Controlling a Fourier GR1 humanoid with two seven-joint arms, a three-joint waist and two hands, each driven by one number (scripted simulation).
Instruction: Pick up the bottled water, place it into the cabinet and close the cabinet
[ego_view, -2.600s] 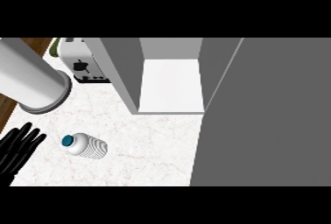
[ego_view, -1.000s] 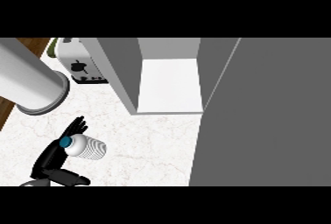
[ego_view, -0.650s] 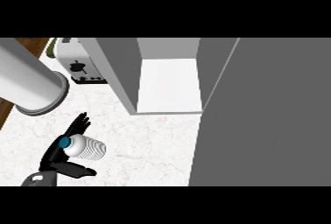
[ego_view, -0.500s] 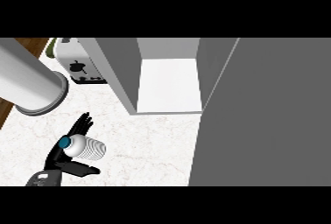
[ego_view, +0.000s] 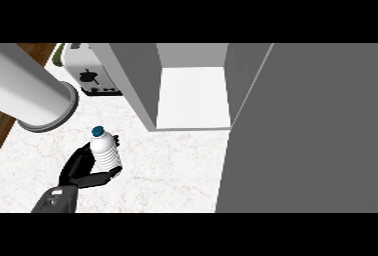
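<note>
Near-left on the bench (ego_view: 170, 170), left robot hand (ego_view: 83, 169) was curled round the bottle (ego_view: 105, 151): fingers on the bottle's left side, thumb (ego_view: 100, 178) wrapped under its lower end. Bottle was white and ribbed, with a teal cap (ego_view: 97, 131) pointing toward the far side. Upper half of the bottle stuck out past the fingers. Couldn't tell whether the base touched the bench or was off it. Grey forearm (ego_view: 55, 201) came in from the near-left edge.

Cabinet (ego_view: 136, 75) stood far-centre, open, with a white inner floor (ego_view: 193, 97) showing and nothing visible on it. Bottle was outside it, near and left of the opening, apart from the cabinet wall. Door (ego_view: 310, 130), a big grey slab, filled the right side, swung toward the near edge.

White toaster (ego_view: 90, 75) sat far-left, just beside the cabinet's left wall. Large grey cylinder (ego_view: 29, 92) crossed the far-left corner, its round end pointing toward the bottle, apart from it; couldn't tell what it was. Bench was white marble. Strip of brown wood (ego_view: 6, 127) showed at the left edge. Right robot hand wasn't in view.
</note>
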